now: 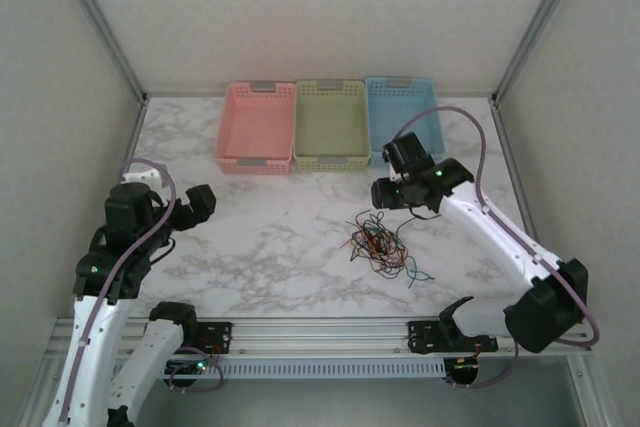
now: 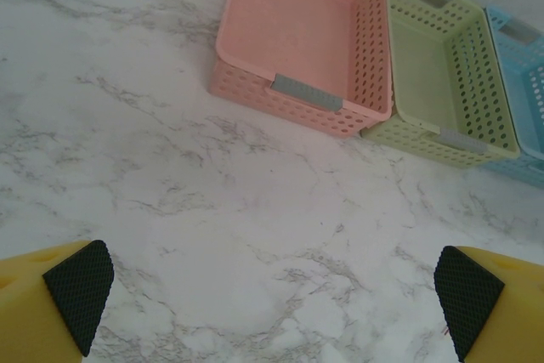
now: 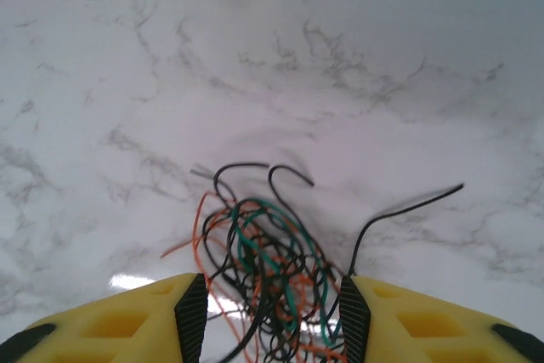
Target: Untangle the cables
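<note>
Loosely tangled cables point(image 3: 274, 291) — red-orange, black, green — on the table below right fingers point(image 3: 191, 316)

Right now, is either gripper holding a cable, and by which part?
The left gripper is open, holding nothing. The cables lie on the table below the jaws of the right gripper; they are not gripped.

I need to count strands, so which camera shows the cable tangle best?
The right wrist view: the cables are close up, with red-orange, black and green strands separable. The top external view shows the whole tangle, small, on the table.
</note>
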